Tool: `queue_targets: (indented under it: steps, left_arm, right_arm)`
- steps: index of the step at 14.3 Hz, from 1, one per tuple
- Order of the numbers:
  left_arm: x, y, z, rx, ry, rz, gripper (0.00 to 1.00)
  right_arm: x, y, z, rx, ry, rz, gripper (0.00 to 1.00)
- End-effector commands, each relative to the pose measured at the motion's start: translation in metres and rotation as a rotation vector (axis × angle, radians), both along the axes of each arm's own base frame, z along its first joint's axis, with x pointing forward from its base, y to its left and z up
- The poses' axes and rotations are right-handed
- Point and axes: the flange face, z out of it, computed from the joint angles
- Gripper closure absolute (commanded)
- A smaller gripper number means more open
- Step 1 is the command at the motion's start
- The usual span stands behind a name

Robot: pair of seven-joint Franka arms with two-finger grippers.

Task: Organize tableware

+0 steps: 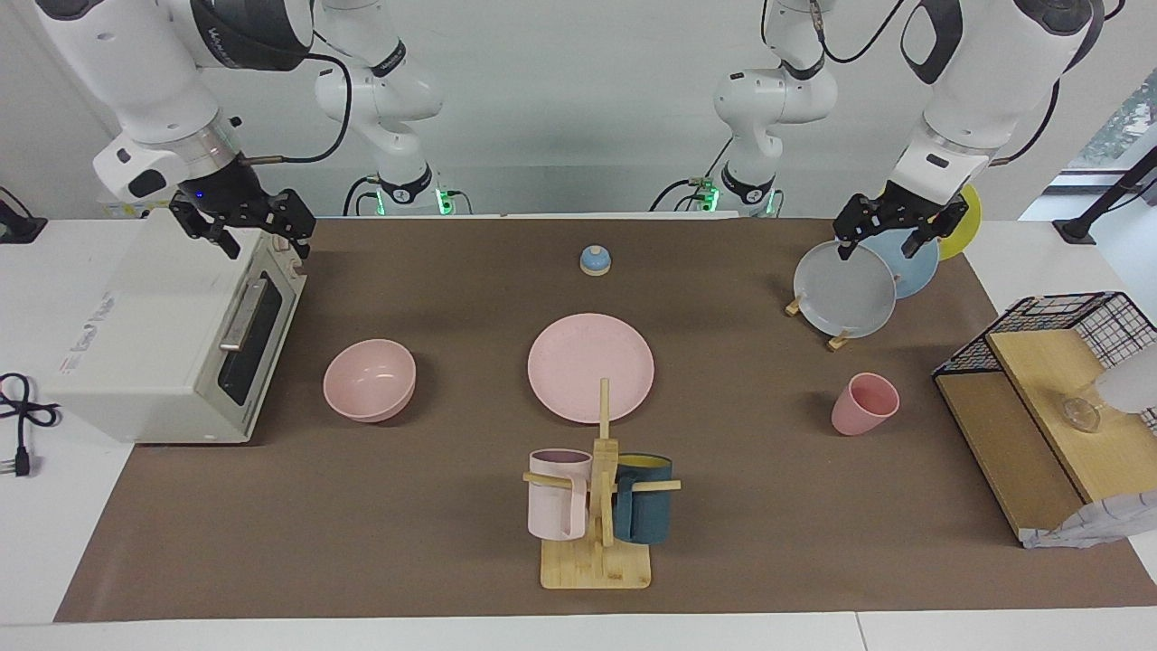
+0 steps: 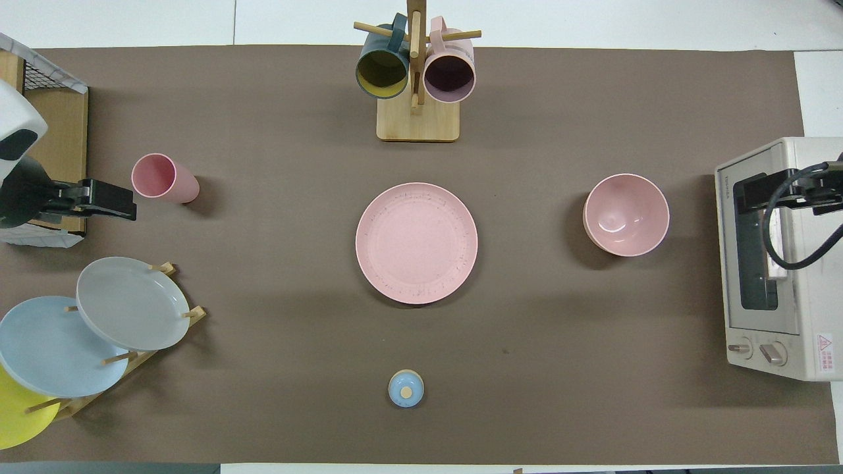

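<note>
The pink plate (image 1: 590, 368) (image 2: 416, 243) lies flat at the middle of the brown mat. The pink bowl (image 1: 370, 380) (image 2: 626, 214) stands beside it toward the right arm's end. The pink cup (image 1: 865, 404) (image 2: 163, 178) stands upright toward the left arm's end. My left gripper (image 1: 881, 244) (image 2: 128, 205) is open and empty, raised over the mat near the cup. My right gripper (image 1: 262, 242) (image 2: 744, 194) is open and empty, raised over the toaster oven.
A toaster oven (image 1: 163, 334) (image 2: 784, 263) stands at the right arm's end. A rack with grey, blue and yellow plates (image 1: 845, 289) (image 2: 132, 303) and a wire-and-wood shelf (image 1: 1039, 407) stand at the left arm's end. A mug tree (image 1: 597, 506) (image 2: 416, 79) stands farther out; a small blue bell (image 1: 596, 260) sits nearer.
</note>
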Motion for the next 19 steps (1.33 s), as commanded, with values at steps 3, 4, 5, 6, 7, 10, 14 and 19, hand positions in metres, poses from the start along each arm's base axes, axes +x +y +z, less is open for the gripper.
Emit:
queue_targets:
  steps: [3,4,5,6,7,10,14,19]
  left_arm:
    - [-0.003,0.001,0.002,-0.008,0.002,0.007,0.00]
    - [-0.003,0.001,0.002,-0.008,0.002,0.007,0.00]
    - [-0.003,0.001,0.002,-0.008,0.002,0.007,0.00]
    - [-0.003,0.001,0.002,-0.008,0.002,0.007,0.00]
    - [-0.003,0.001,0.002,-0.008,0.002,0.007,0.00]
    - [-0.003,0.001,0.002,-0.008,0.002,0.007,0.00]
    - [-0.003,0.001,0.002,-0.008,0.002,0.007,0.00]
    - [-0.003,0.001,0.002,-0.008,0.002,0.007,0.00]
  right_arm:
    - [-0.004,0.000,0.002,-0.010,0.015,0.018,0.00]
    - [-0.004,-0.003,0.001,-0.007,0.010,0.014,0.00]
    - [-0.004,-0.005,0.001,-0.006,0.010,0.011,0.00]
    - [-0.005,-0.004,0.000,0.005,0.014,0.013,0.00]
    - [-0.004,0.006,-0.004,0.007,0.005,0.037,0.00]
    - [0.011,0.067,-0.025,0.003,-0.072,0.119,0.00]
    - [0.027,0.101,-0.127,-0.001,-0.069,0.105,0.00]
    - [0.022,0.123,-0.206,-0.004,-0.077,0.125,0.00]
